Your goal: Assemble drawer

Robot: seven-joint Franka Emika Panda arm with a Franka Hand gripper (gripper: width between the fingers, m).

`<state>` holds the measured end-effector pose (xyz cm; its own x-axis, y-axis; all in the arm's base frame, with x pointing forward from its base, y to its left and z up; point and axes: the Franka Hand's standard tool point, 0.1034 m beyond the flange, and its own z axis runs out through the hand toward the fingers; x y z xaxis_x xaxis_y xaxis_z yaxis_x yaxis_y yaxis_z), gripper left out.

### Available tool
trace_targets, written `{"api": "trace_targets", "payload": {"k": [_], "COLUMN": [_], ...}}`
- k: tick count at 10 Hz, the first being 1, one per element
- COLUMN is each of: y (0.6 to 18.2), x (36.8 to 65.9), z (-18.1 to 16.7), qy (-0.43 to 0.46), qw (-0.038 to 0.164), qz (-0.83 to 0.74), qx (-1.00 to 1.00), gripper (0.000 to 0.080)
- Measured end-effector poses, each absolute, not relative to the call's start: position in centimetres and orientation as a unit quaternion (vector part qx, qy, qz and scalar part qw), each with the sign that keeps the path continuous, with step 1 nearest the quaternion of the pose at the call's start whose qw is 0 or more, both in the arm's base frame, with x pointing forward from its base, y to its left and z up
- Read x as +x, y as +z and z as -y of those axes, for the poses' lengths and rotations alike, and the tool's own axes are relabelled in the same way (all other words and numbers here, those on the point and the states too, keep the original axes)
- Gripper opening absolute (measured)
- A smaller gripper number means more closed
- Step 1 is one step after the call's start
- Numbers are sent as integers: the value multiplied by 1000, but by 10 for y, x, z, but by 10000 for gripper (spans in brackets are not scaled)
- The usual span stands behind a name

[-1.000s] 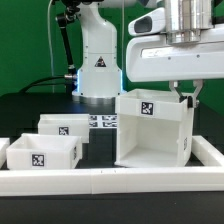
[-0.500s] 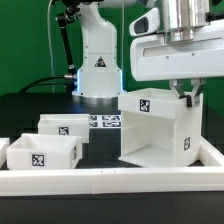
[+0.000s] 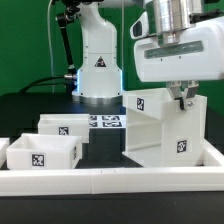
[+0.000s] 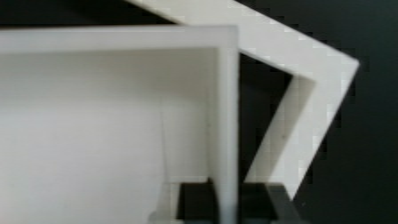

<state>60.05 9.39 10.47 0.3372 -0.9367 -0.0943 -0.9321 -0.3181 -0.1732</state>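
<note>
Smooth matt white plastic drawer housing

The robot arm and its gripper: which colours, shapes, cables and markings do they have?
The white, rounded robot arm carries a black triangle mark on its base, and black cables run beside it. The gripper has a white boxy body under a grey cylindrical wrist and two silver-grey fingers.

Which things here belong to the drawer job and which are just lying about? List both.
Job: tall boxy white plastic housing, gripped at its top edge by the gripper; nearer small white tray; farther small white tray.
Lying about: flat white marker board; long low white border bar; white robot base.
</note>
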Motion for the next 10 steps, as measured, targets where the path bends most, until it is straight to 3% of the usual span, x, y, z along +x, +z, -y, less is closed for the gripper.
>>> {"api": "trace_targets", "payload": {"k": [6, 10], "y": [105, 105], "x": [642, 648], "z": [-94, -94], "qy": [11, 31], "qw": [121, 110], "qz": [-676, -675], "qx": [-727, -729], "gripper": [42, 42]}}
